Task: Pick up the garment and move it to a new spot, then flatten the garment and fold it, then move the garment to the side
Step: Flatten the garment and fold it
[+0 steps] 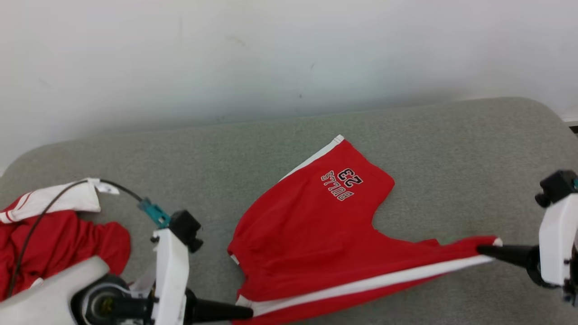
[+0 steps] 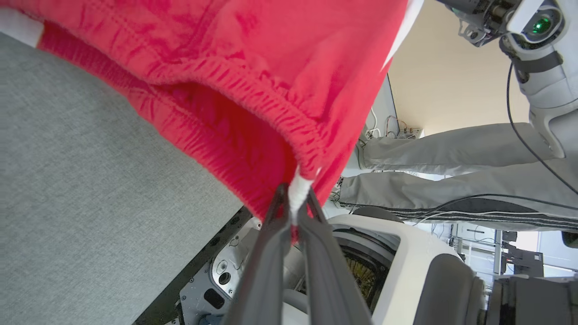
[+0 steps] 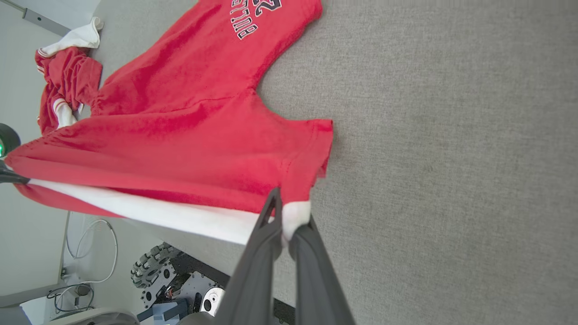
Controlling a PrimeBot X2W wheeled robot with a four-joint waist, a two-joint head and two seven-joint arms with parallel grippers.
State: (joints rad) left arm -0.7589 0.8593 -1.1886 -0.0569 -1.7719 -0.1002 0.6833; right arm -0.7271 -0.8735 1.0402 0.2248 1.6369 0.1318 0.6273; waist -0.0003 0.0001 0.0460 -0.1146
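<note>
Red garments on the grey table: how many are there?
2. The red shorts lie centrally, held by the left gripper and right gripper; a crumpled red-and-white garment lies at the table's left end. Others may be hidden.

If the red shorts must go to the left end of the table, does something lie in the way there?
Yes. A crumpled red and white garment lies at the table's left end, beyond the left hand that grips the shorts.

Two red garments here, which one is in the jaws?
The shorts printed BULLS 23, stretched between left gripper and right gripper; the crumpled garment at far left is ungripped.
</note>
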